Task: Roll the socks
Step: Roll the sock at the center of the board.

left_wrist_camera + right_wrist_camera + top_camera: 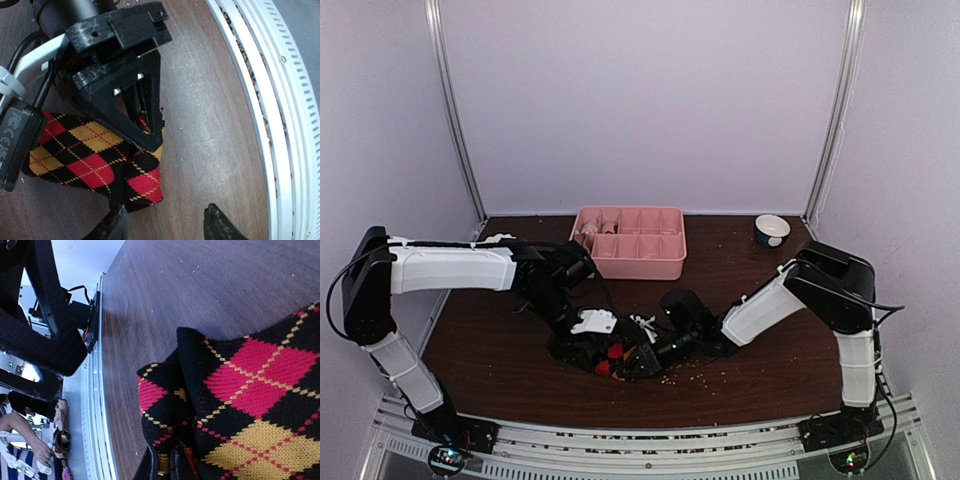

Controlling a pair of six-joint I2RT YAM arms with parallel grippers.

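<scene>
One of the socks (95,155), black argyle with red and yellow diamonds, lies bunched on the brown table near the front edge (610,360). My right gripper (164,464) is shut on a fold of it, and the fabric (250,405) fills the lower right of that view. From the left wrist view the right gripper's black fingers (135,115) come down onto the sock's folded right end. My left gripper (165,227) is open just beyond the sock's loose end, its left finger (112,227) touching the edge and nothing between the jaws. Both grippers (620,355) meet over the sock.
A pink compartment tray (628,262) stands at the back centre, with a small bowl (772,230) at the back right. Crumbs (700,378) dot the table near the front. The white rail (250,75) of the table's near edge runs close beside the sock.
</scene>
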